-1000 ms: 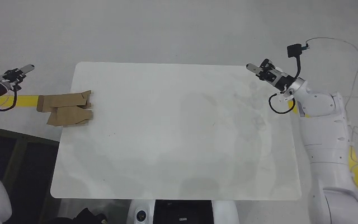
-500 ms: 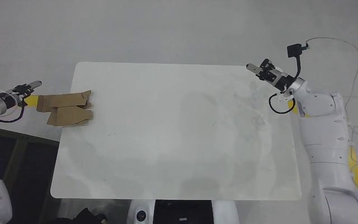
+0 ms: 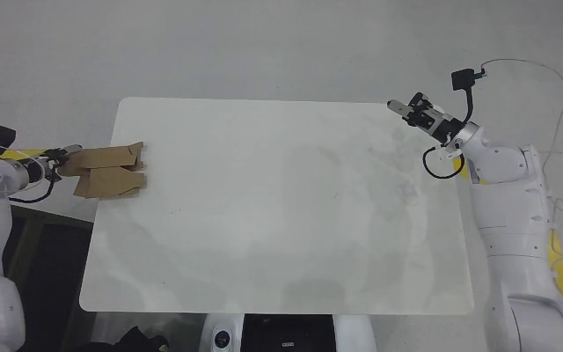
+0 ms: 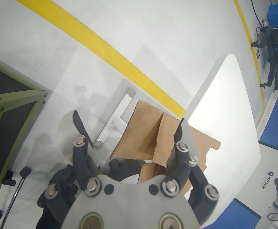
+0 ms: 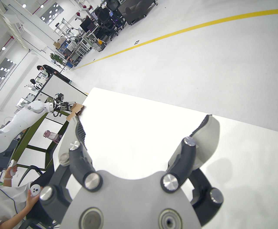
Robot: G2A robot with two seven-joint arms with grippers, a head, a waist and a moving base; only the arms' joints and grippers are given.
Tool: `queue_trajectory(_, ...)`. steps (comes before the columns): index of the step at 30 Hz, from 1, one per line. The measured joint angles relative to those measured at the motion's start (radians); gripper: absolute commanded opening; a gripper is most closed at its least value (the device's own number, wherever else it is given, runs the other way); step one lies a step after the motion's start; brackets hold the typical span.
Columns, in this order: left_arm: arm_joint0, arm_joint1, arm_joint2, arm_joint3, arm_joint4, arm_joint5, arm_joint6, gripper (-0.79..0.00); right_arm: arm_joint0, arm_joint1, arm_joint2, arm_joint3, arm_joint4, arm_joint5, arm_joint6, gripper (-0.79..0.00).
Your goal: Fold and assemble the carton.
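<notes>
The left gripper [image 4: 128,117] is released, the flat carton [image 4: 143,134] lying with its end between the 2 fingers. The right gripper [image 5: 141,118] has its fingers spread too, over the table [image 5: 130,138].

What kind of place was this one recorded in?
Probably a large robotics lab or workshop hall. A yellow line is painted across the pale floor. Rows of workstations with monitors and equipment stand at the back. A flattened carton lies at the edge of a white table.

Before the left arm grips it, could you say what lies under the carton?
The carton rests partly on the white table; its outer end overhangs the floor. The surface it covers is hidden.
</notes>
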Motion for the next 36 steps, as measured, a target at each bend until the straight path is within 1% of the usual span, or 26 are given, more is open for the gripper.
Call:
queue_trajectory(2,-0.004,-0.002,0.004,0.005,-0.008,-0.001,-0.007,-0.720,0.000,0.000,0.000,0.000,0.000,0.000,0.000,0.000)
queue_trajectory(3,-0.006,-0.002,0.005,0.007,-0.011,-0.002,-0.009,-0.785,0.000,0.000,0.000,0.000,0.000,0.000,0.000,0.000)
queue_trajectory(7,-0.016,-0.003,0.004,0.017,-0.035,-0.011,-0.024,-0.785,0.000,0.000,0.000,0.000,0.000,0.000,0.000,0.000)
queue_trajectory(13,-0.038,0.004,-0.017,0.014,-0.095,-0.054,-0.058,-0.785,0.000,0.000,0.000,0.000,0.000,0.000,0.000,0.000)
queue_trajectory(19,-0.057,0.008,-0.043,-0.024,-0.183,-0.093,-0.088,-0.785,0.000,0.000,0.000,0.000,0.000,0.000,0.000,0.000)
queue_trajectory(25,-0.067,0.007,-0.060,-0.101,-0.278,-0.128,-0.082,-0.785,0.000,0.000,0.000,0.000,0.000,0.000,0.000,0.000)
queue_trajectory(31,-0.073,-0.006,-0.050,-0.172,-0.365,-0.143,-0.071,-0.785,0.000,0.000,0.000,0.000,0.000,0.000,0.000,0.000)
queue_trajectory(36,-0.087,-0.032,-0.010,-0.221,-0.463,-0.160,-0.079,-0.785,0.000,0.000,0.000,0.000,0.000,0.000,0.000,0.000)
